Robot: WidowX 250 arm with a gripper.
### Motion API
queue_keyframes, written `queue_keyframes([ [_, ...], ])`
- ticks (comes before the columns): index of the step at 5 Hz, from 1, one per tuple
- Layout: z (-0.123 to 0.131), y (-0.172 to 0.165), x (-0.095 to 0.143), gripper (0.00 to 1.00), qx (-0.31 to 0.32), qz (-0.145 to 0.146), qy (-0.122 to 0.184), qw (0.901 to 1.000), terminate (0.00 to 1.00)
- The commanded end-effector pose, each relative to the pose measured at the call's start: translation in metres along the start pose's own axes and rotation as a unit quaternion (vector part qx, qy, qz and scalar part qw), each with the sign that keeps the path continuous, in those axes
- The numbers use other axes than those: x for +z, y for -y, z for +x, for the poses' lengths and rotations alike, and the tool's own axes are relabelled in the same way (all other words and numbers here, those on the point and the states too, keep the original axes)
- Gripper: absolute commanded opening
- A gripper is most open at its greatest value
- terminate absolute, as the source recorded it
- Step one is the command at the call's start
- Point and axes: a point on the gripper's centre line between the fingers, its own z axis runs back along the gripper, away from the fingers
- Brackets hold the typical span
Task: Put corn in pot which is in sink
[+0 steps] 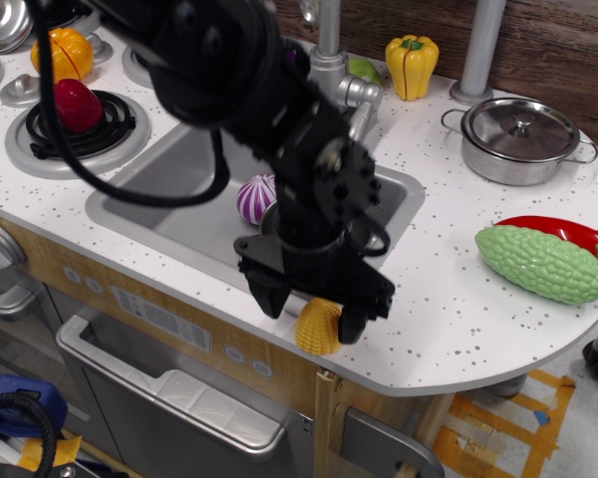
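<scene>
countertop [448,299] is white and speckled, with a rounded front right corner. i see the corn [318,328] sitting at its front edge, just in front of the grey sink [179,189]. my gripper [315,312] hangs right over the corn, fingers spread, one at each side of it; i cannot tell if they touch it. the arm hides the pot, so i can't place it. a purple striped toy [255,198] lies in the sink. toward the right edge are a green bumpy gourd [540,263] and a red pepper [558,231]; a lidded steel pan [519,140] and a yellow bell pepper [412,66] stand near the back. burners [75,127] fill the back left corner. behind is a dark wood wall [568,50].
</scene>
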Motion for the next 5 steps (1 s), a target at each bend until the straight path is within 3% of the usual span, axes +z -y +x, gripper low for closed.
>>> queue_keyframes([
  [1, 0.005, -0.003, -0.01, 1.0, 0.013, -0.015, 0.023, 0.9995, 0.0],
  [2, 0.006, -0.002, -0.008, 0.0, 0.014, -0.015, 0.026, 0.9995, 0.0],
  [3, 0.016, 0.002, 0.009, 0.0, -0.011, 0.008, 0.022, 0.9997, 0.0],
  [4, 0.034, -0.001, 0.022, 0.0, -0.055, 0.067, 0.035, 0.9956, 0.0],
  [5, 0.054, -0.01, 0.02, 0.0, -0.092, 0.074, 0.066, 0.9908, 0.0],
])
